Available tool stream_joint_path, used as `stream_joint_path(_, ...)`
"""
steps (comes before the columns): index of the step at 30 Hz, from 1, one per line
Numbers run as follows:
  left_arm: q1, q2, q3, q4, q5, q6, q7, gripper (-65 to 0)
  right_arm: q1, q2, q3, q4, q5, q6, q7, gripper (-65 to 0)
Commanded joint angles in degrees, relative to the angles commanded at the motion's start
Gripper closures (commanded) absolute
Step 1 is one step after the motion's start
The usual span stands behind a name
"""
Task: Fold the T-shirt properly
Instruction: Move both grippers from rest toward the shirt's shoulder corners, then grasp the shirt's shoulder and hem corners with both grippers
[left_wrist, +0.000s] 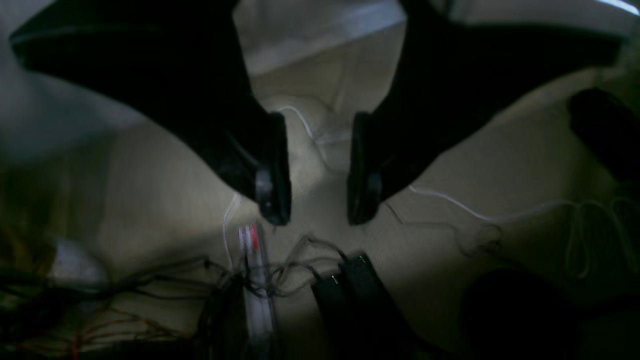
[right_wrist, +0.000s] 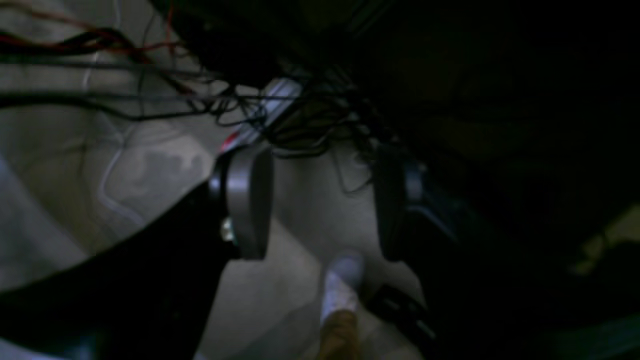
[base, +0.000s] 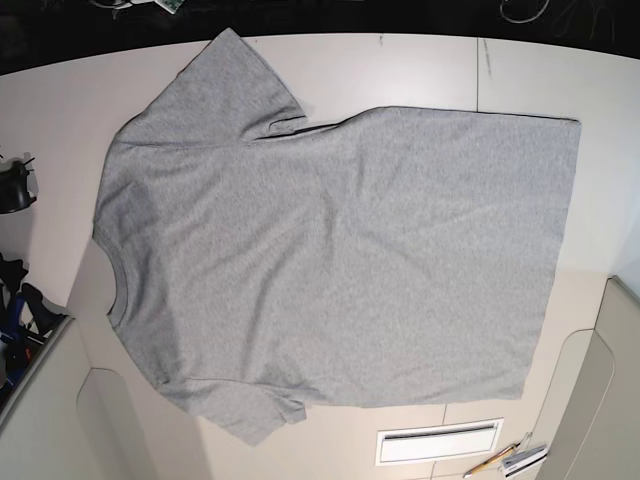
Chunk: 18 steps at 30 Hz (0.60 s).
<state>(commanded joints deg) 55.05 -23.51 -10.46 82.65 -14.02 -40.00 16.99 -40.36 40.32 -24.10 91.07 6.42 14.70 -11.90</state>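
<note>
The heather-grey T-shirt (base: 330, 250) lies spread flat on the white table (base: 400, 65) in the base view, plain side up. Its ribbed neck is at the left, its hem at the right, and both sleeves are spread out. Neither arm shows in the base view. In the left wrist view my left gripper (left_wrist: 317, 217) is open and empty, hanging above a pale floor with cables. In the right wrist view my right gripper (right_wrist: 320, 252) is open and empty, also above the floor. The shirt shows in neither wrist view.
A white slotted panel (base: 438, 442) and some pens (base: 510, 460) lie near the table's front right. A black object (base: 15, 185) stands off the table's left side. Tangled cables (left_wrist: 250, 280) and a black box (left_wrist: 360, 300) lie on the floor. A white-socked foot (right_wrist: 342, 280) shows below the right gripper.
</note>
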Motion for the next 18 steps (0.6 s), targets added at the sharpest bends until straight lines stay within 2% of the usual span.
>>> stream_joint_path(5, 4.4, 0.0, -8.2, 7.2, -7.8, 0.0, 5.8, -22.8, -2.0, 0.0, 7.2, 6.7, 6.8, 5.35, -5.1, -31.6)
stream_joint_path(10, 9.3, 0.0, -15.2, 16.7, -12.8, 0.0, 6.0, -22.8, -3.3, 0.0, 12.9, 14.3, 15.9, 9.14, -10.2, -31.6)
stream_joint_path(15, 11.0, 0.0, -23.3, 24.1, -16.1, 0.0, 6.0, -22.9, -3.3, -0.4, 20.5, 21.4, 22.5, 9.14, -12.4, -31.6)
stream_joint_path(17, 11.0, 0.0, -26.2, 25.4, -18.6, 0.0, 6.0, -23.0, -3.3, -1.8, 24.3, 22.6, 25.1, 9.05, -12.6, -31.7)
stream_joint_path(18, 10.9, 0.0, -27.4, 25.7, -19.7, 0.0, 6.0, -25.2, -3.2, -2.9, 26.3, 22.6, 26.5, 9.01, -12.9, -31.7)
